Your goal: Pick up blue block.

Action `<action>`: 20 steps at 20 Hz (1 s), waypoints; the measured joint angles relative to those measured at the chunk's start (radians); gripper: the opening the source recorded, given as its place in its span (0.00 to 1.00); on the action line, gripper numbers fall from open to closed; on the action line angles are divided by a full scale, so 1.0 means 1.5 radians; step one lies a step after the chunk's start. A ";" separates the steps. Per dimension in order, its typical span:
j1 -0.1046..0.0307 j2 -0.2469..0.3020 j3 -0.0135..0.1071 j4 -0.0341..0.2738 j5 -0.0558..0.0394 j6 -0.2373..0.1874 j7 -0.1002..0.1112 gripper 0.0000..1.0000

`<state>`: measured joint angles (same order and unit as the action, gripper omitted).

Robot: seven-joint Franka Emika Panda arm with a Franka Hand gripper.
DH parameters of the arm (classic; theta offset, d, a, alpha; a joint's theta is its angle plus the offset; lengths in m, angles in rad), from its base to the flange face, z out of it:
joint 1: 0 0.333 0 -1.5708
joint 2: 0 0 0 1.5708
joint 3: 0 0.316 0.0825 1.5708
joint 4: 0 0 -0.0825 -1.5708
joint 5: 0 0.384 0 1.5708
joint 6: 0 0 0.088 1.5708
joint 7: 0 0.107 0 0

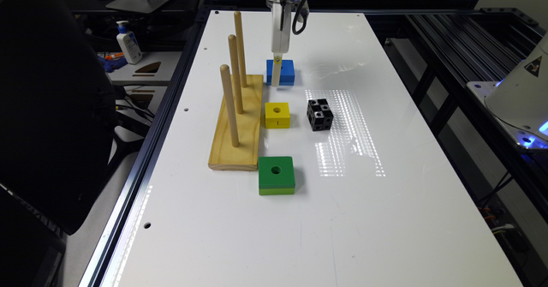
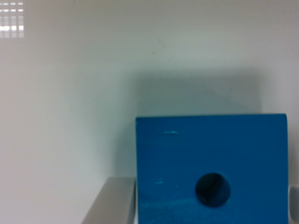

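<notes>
In the exterior view the pincer (image 1: 277, 75) stands upright over the blue block (image 1: 286, 72), which lies flat on the white worktop (image 1: 325, 218) just beside the far end of the wooden peg board (image 1: 239, 124), with the yellow block (image 1: 277, 115), a black cube (image 1: 319, 114) and the green block (image 1: 276, 174) nearer the camera. The wrist view adds the blue block's (image 2: 211, 163) centre hole and a grey finger (image 2: 112, 203) apparently touching one side. A sliver of the other finger shows at the opposite side, so the pincer seems spread to block width, though whether it truly grips I cannot tell.

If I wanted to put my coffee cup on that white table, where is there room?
The wide bare stretch of the table nearer the camera than the green block is free, as is the strip on the exterior view's right of the black cube. It is crowded between the peg board and the blocks.
</notes>
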<state>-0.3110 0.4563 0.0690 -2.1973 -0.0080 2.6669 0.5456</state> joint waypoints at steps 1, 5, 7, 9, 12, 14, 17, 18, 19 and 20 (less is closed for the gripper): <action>0.000 0.006 0.000 0.001 -0.0008 0.008 0.000 1.00; 0.000 0.007 0.000 0.002 -0.0010 0.009 0.000 1.00; 0.000 0.007 0.000 0.002 -0.0010 0.009 0.000 1.00; 0.000 0.007 0.000 0.002 -0.0010 0.009 0.000 0.00; 0.000 0.007 0.000 0.002 -0.0010 0.009 0.000 0.00; 0.000 0.007 0.000 0.002 -0.0010 0.009 0.000 0.00; 0.000 0.007 0.000 0.002 -0.0010 0.009 0.000 0.00; 0.000 0.007 0.000 0.002 -0.0010 0.009 0.000 0.00; 0.000 0.007 0.000 0.002 -0.0010 0.009 0.000 0.00; 0.000 0.006 0.000 0.002 -0.0010 0.009 0.000 0.00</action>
<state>-0.3105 0.4651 0.0690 -2.1945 -0.0094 2.6801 0.5458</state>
